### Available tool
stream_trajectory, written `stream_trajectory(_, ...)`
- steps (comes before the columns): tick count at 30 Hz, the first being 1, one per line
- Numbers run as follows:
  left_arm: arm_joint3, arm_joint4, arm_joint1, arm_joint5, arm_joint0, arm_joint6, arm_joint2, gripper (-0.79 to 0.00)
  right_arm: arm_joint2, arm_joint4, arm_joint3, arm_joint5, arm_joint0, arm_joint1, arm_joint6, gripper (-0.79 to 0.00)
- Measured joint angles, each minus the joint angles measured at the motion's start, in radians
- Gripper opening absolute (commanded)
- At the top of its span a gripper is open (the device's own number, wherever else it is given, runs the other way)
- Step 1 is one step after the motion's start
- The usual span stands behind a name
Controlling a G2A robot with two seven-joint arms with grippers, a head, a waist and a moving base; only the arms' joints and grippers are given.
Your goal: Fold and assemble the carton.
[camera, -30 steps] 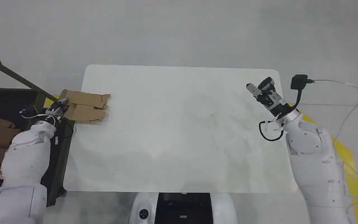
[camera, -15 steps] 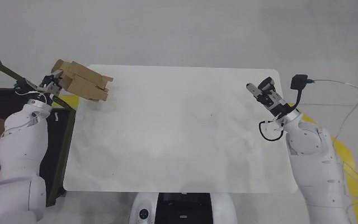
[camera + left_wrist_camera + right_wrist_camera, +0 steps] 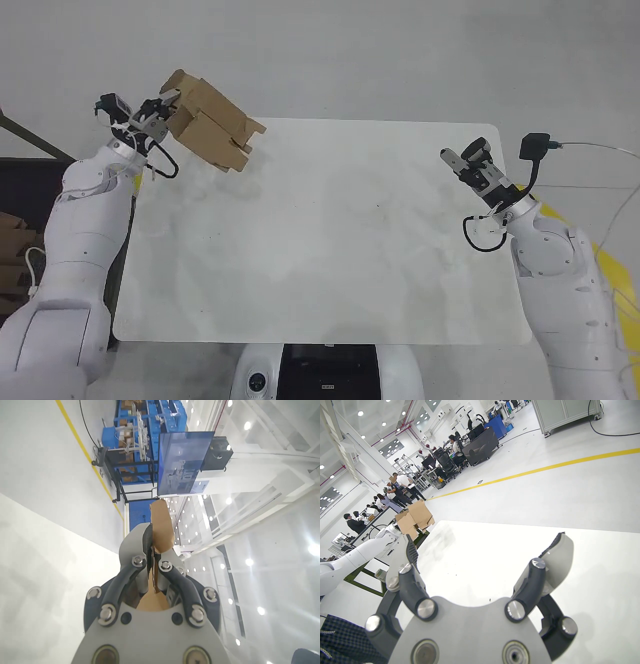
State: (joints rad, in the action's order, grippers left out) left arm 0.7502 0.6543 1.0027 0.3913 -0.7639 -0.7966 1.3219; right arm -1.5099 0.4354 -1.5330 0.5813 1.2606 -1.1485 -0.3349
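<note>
1. While the left hand (image 3: 152, 118) is clamped on one edge of the carton (image 3: 210, 125), the carton hangs tilted in the air over the far left corner of the table (image 3: 330, 250).
2. Empty right hand (image 3: 465, 152) spread wide, above the table's right side.
3. Step looks like bringing the carton in; no folding done yet.
4. Next probably needs it laid mid-table, where both hands reach the flaps.
5. Carton is a partly opened box of brown corrugated board with notched flaps and looks stiff. Table smooth, white.

Partly opened brown carton (image 3: 208, 124), tilted, aloft
</note>
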Motion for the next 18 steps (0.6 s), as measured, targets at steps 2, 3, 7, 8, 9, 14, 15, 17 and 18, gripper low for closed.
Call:
stream_trajectory(2,0.003,0.017,0.016,-0.001,0.016,-0.012,-0.030,-0.785,0.000,0.000,0.000,0.000,0.000,0.000,0.000,0.000)
stream_trajectory(3,0.006,0.028,0.026,-0.002,0.026,-0.023,-0.051,-0.785,0.000,0.000,0.000,0.000,0.000,0.000,0.000,0.000)
stream_trajectory(7,0.010,0.056,0.062,-0.007,0.054,-0.058,-0.121,-0.785,0.000,0.000,0.000,0.000,0.000,0.000,0.000,0.000)
stream_trajectory(8,0.011,0.062,0.070,-0.009,0.059,-0.066,-0.137,-0.785,0.000,0.000,0.000,0.000,0.000,0.000,0.000,0.000)
stream_trajectory(9,0.013,0.070,0.080,-0.010,0.065,-0.078,-0.157,-0.785,0.000,0.000,0.000,0.000,0.000,0.000,0.000,0.000)
stream_trajectory(14,0.028,0.094,0.118,-0.016,0.081,-0.133,-0.230,-0.785,0.000,0.000,0.000,0.000,0.000,0.000,0.000,0.000)
stream_trajectory(15,0.034,0.100,0.126,-0.018,0.083,-0.152,-0.246,-0.785,0.000,0.000,0.000,0.000,0.000,0.000,0.000,0.000)
stream_trajectory(17,0.040,0.108,0.137,-0.020,0.085,-0.180,-0.268,-0.785,0.000,0.000,0.000,0.000,0.000,0.000,0.000,0.000)
stream_trajectory(18,0.041,0.115,0.144,-0.023,0.087,-0.195,-0.280,-0.785,0.000,0.000,0.000,0.000,0.000,0.000,0.000,0.000)
